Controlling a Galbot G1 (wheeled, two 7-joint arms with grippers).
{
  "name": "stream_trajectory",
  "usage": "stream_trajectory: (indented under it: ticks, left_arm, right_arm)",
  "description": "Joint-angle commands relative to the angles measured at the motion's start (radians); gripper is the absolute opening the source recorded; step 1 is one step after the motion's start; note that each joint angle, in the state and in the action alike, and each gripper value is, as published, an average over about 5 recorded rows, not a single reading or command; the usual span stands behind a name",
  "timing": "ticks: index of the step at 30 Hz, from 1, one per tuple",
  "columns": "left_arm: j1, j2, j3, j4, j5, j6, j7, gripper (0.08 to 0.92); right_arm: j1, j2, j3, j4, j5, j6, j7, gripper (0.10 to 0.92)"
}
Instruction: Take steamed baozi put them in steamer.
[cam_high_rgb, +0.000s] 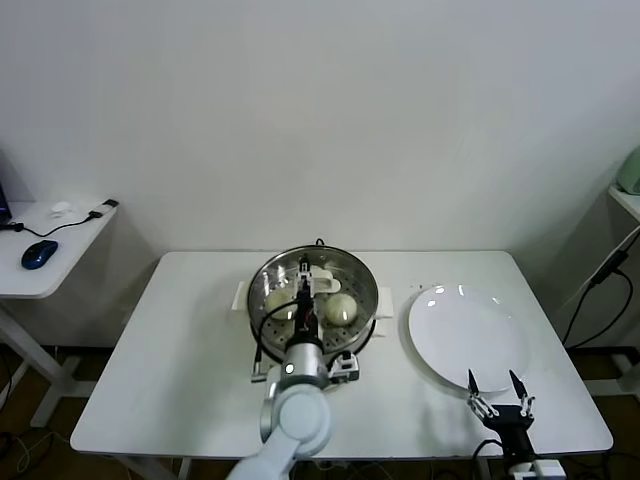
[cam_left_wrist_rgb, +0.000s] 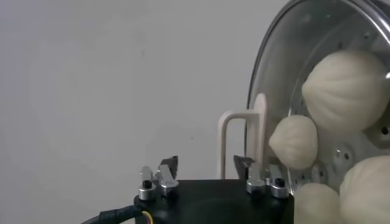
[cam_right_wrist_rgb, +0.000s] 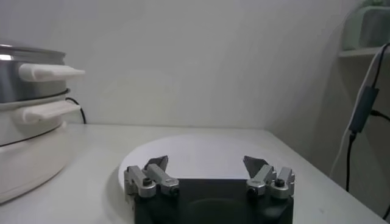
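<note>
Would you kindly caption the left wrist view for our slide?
Open left gripper hovers by the steamer, three baozi inside.

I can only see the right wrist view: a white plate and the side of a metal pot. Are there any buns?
Observer: Yes. Three buns sit inside the steamer.
Operator: What's the other arm doing?
Observer: The left end effector hangs open above the steamer, holding nothing.
Operator: Where's my arm, seen from above?
Observer: The right end effector hovers open at the plate's rim, on the side nearest the robot.
</note>
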Motion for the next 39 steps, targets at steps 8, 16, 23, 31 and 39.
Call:
stream_trajectory:
  ticks: [8, 16, 23, 31, 39]
  left_arm:
    - [0.102, 0.104, -0.012, -0.256, -0.24, -0.06, -0.045, 0.816]
    - [0.208, 0.177, -0.219, -0.388, -0.617, -0.188, -0.228, 0.823]
    - [0.288, 0.143, -0.648, -0.357, -1.433, -0.496, -0.377, 0.823]
    - [0.456, 0.24, -0.864, -0.121, -1.91, -0.747, -0.292, 0.823]
    - [0.491, 0.176, -0.744, 0.117, -1.836, -0.925, -0.271, 0.823]
  right_arm:
    - [0.003, 0.002, -0.006, 0.008, -0.009, -0.018, -0.01, 0.823]
    - [-0.001, 0.0, -0.025, 0.021, 0.0, -0.017, -0.003, 0.823]
    - [-0.007, -0.002, -0.018, 0.058, 0.018, 0.005, -0.015, 0.823]
    - [-0.008, -0.013, -0.01, 0.083, 0.023, 0.017, -0.029, 0.823]
    - [0.001, -0.006, -0.014, 0.059, 0.024, 0.027, -0.027, 0.823]
